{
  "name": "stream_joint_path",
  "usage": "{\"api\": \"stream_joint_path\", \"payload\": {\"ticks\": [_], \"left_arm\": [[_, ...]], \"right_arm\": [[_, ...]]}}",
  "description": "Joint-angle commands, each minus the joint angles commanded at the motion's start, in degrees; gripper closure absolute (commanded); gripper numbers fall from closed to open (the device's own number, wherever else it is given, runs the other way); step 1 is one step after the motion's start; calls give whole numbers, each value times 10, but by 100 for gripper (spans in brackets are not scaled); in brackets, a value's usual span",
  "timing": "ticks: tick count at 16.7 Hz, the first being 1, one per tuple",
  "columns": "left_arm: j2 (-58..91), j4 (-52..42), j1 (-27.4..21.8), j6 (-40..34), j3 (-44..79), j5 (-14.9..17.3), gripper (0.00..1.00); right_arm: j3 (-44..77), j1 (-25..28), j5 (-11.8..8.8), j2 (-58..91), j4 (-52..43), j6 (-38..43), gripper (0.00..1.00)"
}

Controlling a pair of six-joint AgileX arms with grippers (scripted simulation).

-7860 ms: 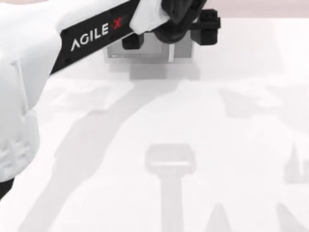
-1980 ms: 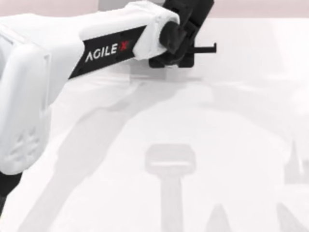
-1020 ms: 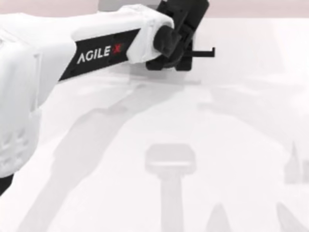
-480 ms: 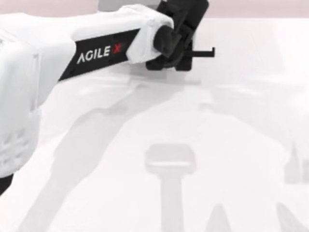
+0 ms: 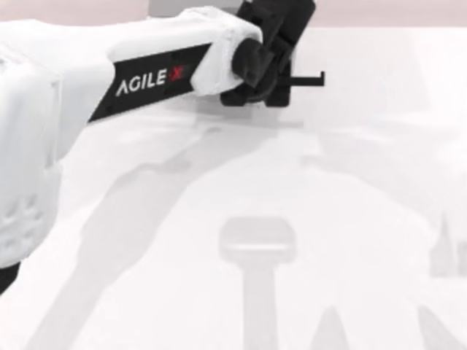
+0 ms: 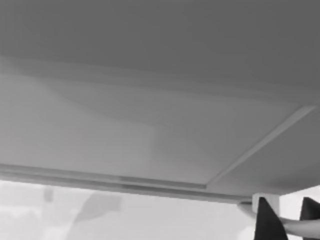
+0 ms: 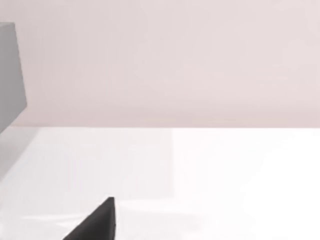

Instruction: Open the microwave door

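The microwave door [image 6: 150,125] fills the left wrist view as a flat grey panel with a framed window. Its pale bar handle [image 6: 295,227] runs between the two dark fingers of my left gripper [image 6: 286,200], which is shut on it. In the top view my left arm reaches to the back centre, and the left gripper [image 5: 292,79] covers the door. Only a grey strip of the microwave [image 5: 171,7] shows there. The microwave [image 7: 10,75] also appears as a grey box side in the right wrist view. One dark finger [image 7: 97,225] of my right gripper shows there, apart from the microwave.
The white table [image 5: 350,182] spreads in front of the microwave, crossed by arm shadows. A pale pink wall [image 7: 175,60] stands behind the table. My right arm itself is out of the top view.
Nothing has visibly moved in the last second. Since two seconds ago my left arm has shifted slightly left. Far earlier the microwave's shut front showed below the gripper; now it does not.
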Motion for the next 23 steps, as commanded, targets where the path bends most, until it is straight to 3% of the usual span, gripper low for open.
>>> {"api": "stream_joint_path", "payload": {"ticks": [9, 23], "left_arm": [[-28, 28, 4, 31, -46, 22, 100], [-28, 29, 4, 31, -46, 22, 100]], "right_arm": [[0, 0, 0, 0, 0, 0, 0], [0, 0, 0, 0, 0, 0, 0]]}}
